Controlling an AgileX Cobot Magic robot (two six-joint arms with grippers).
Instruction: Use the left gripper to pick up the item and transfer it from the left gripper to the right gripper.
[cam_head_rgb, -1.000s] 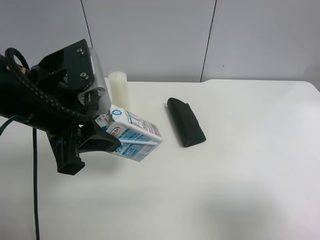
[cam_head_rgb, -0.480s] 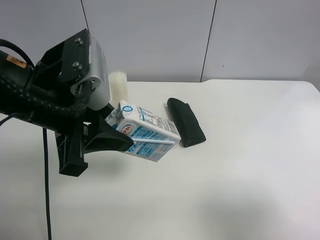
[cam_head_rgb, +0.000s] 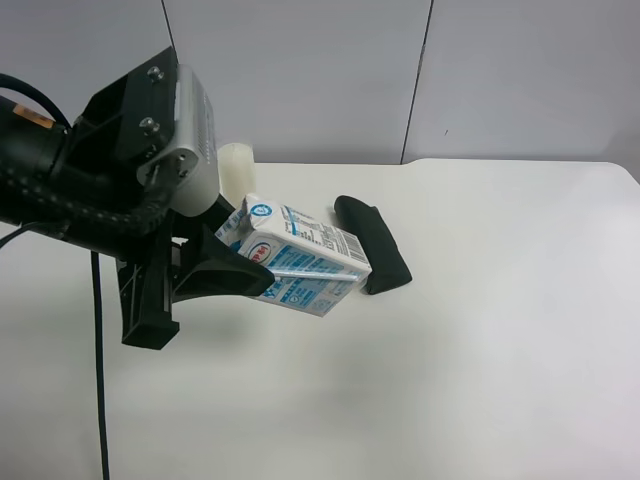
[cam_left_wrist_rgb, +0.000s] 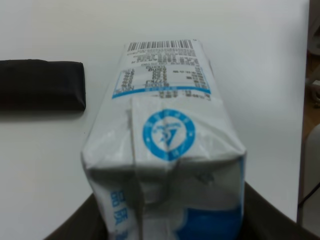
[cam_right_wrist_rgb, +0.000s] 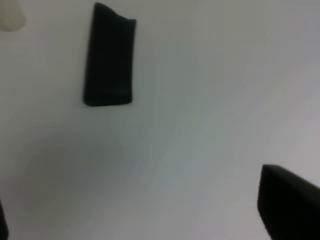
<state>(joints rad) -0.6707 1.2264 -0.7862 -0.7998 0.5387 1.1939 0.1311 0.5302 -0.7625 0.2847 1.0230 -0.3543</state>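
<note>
The item, a white carton with light-blue print (cam_head_rgb: 300, 265), hangs tilted above the table (cam_head_rgb: 480, 330), clamped at one end by my left gripper (cam_head_rgb: 245, 272), the black claw on the braided-cable arm at the exterior high view's left. In the left wrist view the carton (cam_left_wrist_rgb: 165, 135) fills the frame between the black fingers (cam_left_wrist_rgb: 272, 212), barcode end pointing away. My right gripper (cam_right_wrist_rgb: 132, 195) is out of the exterior view. In its wrist view one black finger (cam_right_wrist_rgb: 290, 205) sits far from the other, with only bare table between them.
A black pouch (cam_head_rgb: 375, 245) lies on the table just beyond the carton's free end; it also shows in the right wrist view (cam_right_wrist_rgb: 109, 57) and the left wrist view (cam_left_wrist_rgb: 40, 85). A white candle (cam_head_rgb: 236, 165) stands behind the left arm. Grey wall panels lie behind the table.
My left gripper has carried the carton rightward and slightly up, so its free end now reaches close to the pouch.
</note>
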